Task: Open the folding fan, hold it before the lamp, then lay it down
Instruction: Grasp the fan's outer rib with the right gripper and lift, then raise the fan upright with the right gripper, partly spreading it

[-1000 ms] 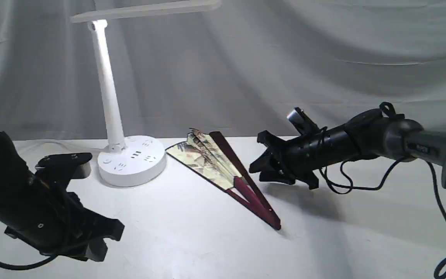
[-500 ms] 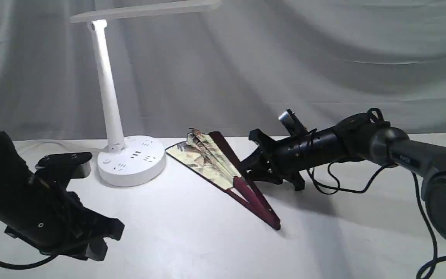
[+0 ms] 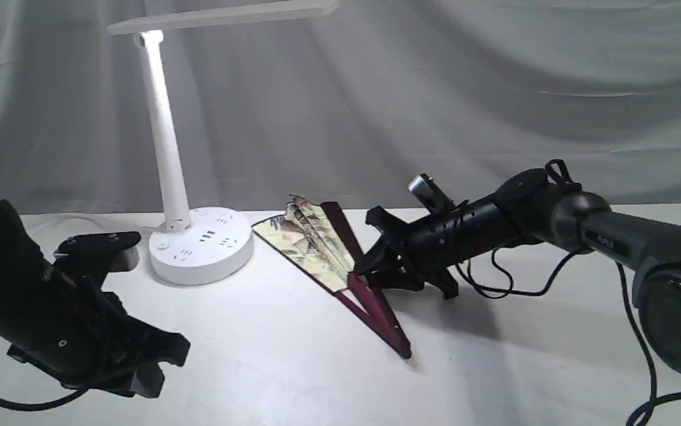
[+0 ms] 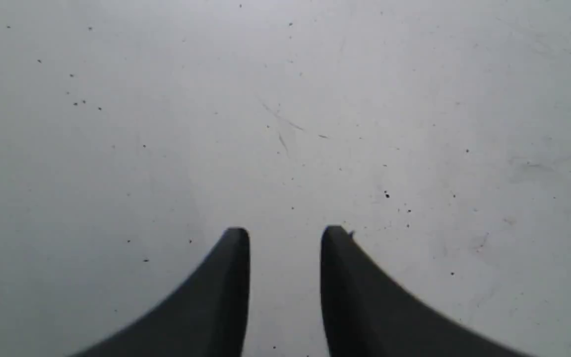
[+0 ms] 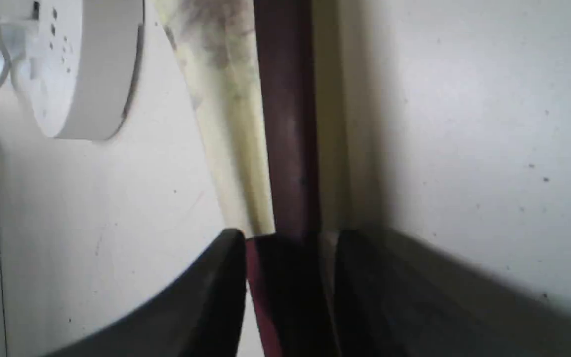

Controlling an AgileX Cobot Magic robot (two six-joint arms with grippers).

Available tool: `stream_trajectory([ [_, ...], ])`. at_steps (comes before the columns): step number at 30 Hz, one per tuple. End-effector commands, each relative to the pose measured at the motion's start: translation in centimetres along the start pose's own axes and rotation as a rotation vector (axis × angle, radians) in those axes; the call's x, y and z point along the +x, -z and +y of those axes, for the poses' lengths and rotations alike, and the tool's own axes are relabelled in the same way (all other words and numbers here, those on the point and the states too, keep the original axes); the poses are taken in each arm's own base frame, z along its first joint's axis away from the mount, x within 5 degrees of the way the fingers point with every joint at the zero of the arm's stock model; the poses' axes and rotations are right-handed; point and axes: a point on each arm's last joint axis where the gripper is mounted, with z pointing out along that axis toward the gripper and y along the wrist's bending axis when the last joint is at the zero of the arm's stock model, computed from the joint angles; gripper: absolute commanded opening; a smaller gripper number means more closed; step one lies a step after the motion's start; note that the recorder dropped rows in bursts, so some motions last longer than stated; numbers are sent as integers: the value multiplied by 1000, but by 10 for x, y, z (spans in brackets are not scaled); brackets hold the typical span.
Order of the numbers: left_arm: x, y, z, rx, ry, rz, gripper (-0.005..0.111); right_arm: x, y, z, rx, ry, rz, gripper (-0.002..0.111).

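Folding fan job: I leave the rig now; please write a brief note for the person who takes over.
Left claw: open, empty, over bare table, away from the work.
Right claw: straddles the folding fan at its maroon outer rib; a firm grip is not confirmed.
Fan lies mostly folded on the table, beside the lamp.
Done: approach only.
Left to do: open the fan, hold it before the lamp, lay it down.

Ext cam: low, near table [image 3: 293,378] front, faces backdrop cloth [image 3: 494,89]; both arms close in fg, lamp [image 3: 165,148] head cropped.
L wrist cam: looks past left gripper [image 4: 285,233] at bare tabletop, close.
R wrist cam: v. close, past right gripper [image 5: 290,238] along folding fan [image 5: 285,124] rib; lamp base partly in frame.
Overlap: ext + R wrist share fan, lamp base; L wrist shares tabletop only.
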Motion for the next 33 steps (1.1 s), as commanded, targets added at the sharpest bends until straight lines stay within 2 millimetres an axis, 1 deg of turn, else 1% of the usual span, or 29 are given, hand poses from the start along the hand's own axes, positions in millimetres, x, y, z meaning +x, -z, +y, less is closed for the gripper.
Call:
stream_trajectory([
  [1, -1, 1, -3, 4, -10, -8, 25, 8, -5, -6, 10, -4, 62, 25],
  [2, -1, 1, -3, 4, -10, -8, 25, 8, -5, -5, -1, -5, 67, 22],
  [6, -1, 1, -3, 4, -10, -8, 25, 12, -4, 1, -76, 62, 101, 3],
  [7, -1, 1, -3, 4, -10, -8, 25, 12, -3, 2, -93, 73, 109, 0],
  [13, -1, 1, -3, 13, 2, -10, 25, 16, 8, 2, -176, 100, 188, 0],
  [17, -1, 1, -4, 21, 12, -12, 25, 11, 14, 11, -236, 126, 148, 0],
  [25, -1, 1, -4, 22, 6, -8, 25, 1, 50, 55, -249, 206, 91, 0],
  [30, -1, 1, -4, 22, 6, -6, 25, 1, 68, 73, -222, 244, 78, 0],
  [33, 0, 1, -4, 24, 6, -1, 25, 6, 75, 78, -217, 248, 84, 0],
])
